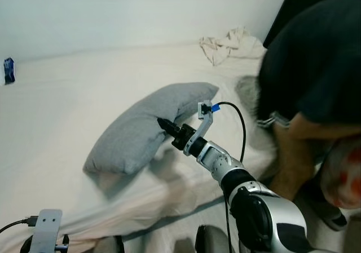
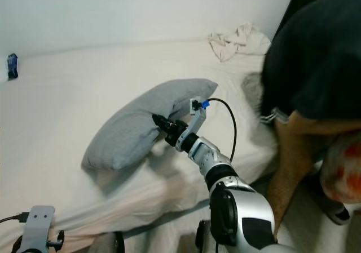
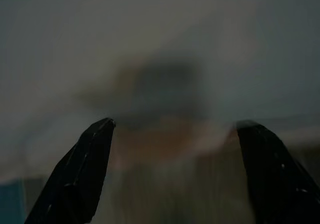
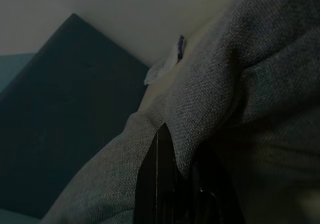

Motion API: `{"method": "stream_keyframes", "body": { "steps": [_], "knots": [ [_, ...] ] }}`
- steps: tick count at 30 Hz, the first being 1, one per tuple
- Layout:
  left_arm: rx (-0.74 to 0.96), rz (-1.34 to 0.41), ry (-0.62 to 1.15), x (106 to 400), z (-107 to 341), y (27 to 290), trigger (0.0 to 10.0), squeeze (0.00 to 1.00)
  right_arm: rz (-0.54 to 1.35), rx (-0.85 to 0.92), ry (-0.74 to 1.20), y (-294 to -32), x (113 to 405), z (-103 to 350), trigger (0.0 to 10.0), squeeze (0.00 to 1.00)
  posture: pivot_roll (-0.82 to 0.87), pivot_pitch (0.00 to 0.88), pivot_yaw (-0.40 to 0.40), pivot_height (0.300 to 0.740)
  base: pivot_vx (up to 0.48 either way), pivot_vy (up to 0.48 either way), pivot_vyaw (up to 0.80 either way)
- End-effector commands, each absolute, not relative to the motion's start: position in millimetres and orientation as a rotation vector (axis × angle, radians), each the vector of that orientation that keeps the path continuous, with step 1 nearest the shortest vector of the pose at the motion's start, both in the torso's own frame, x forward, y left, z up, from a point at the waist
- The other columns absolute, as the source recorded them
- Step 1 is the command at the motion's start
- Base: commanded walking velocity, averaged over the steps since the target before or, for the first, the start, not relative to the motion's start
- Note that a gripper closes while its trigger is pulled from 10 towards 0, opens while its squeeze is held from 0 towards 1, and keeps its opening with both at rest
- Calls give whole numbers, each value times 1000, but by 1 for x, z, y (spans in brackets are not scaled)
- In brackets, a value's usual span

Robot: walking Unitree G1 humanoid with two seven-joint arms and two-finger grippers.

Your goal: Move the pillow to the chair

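A grey pillow (image 1: pixel 141 126) is held up above the white bed (image 1: pixel 67 95). My right gripper (image 1: pixel 163 123) reaches forward from the lower right and is shut on the pillow's near edge, with grey cloth pinched between the black fingers (image 4: pixel 157 184). In the right wrist view the pillow (image 4: pixel 240 84) bulges around the fingers. My left gripper (image 3: pixel 172 129) hangs low with its two fingers apart and nothing between them; its wrist mount (image 1: pixel 45 227) pokes up at the lower left.
A person in a dark shirt (image 1: pixel 316 67) bends over at the right edge of the bed, close to my right arm. A crumpled cream cloth (image 1: pixel 228 43) lies at the bed's far right. A small blue item (image 1: pixel 9 70) sits far left.
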State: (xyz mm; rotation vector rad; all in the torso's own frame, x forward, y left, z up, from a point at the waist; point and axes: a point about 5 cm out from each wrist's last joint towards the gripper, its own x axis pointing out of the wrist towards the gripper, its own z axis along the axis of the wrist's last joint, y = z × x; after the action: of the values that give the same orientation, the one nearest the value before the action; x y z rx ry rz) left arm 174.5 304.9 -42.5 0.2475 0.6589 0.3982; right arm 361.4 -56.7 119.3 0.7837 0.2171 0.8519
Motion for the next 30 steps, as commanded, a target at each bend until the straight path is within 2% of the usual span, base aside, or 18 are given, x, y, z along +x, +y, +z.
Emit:
{"method": "stream_keyframes", "body": {
  "steps": [1, 3, 8, 14, 22, 28, 30],
  "knots": [
    [217, 423, 565, 187, -32, 306, 10000, 0, 885, 804, 164, -56, 363, 127, 0, 0, 127, 57, -125, 661, 0, 0, 0],
    [139, 422, 484, 194, -26, 301, 10000, 0, 900, 807, 166, -56, 362, 127, 0, 0, 124, 59, -126, 675, 0, 0, 0],
    [74, 420, 462, 194, -28, 297, 10000, 0, 901, 792, 177, -57, 361, 123, 0, 0, 117, 61, -127, 689, 0, 0, 0],
    [-32, 471, 552, 169, -48, 289, 10000, 0, 841, 716, 251, -63, 354, 104, 0, 0, 111, 73, -131, 717, 0, 0, 0],
    [-64, 478, 610, 155, -60, 281, 10000, 0, 825, 697, 291, -64, 349, 93, 0, 0, 112, 74, -137, 740, 0, 0, 0],
    [-97, 478, 654, 146, -68, 272, 10000, 0, 808, 680, 335, -65, 344, 82, 0, 0, 112, 72, -140, 740, 0, 0, 0],
    [-121, 476, 683, 143, -72, 265, 10000, 0, 765, 578, 419, -67, 333, 61, 0, 0, 111, 78, -144, 740, 0, 0, 0]
  ]
}}
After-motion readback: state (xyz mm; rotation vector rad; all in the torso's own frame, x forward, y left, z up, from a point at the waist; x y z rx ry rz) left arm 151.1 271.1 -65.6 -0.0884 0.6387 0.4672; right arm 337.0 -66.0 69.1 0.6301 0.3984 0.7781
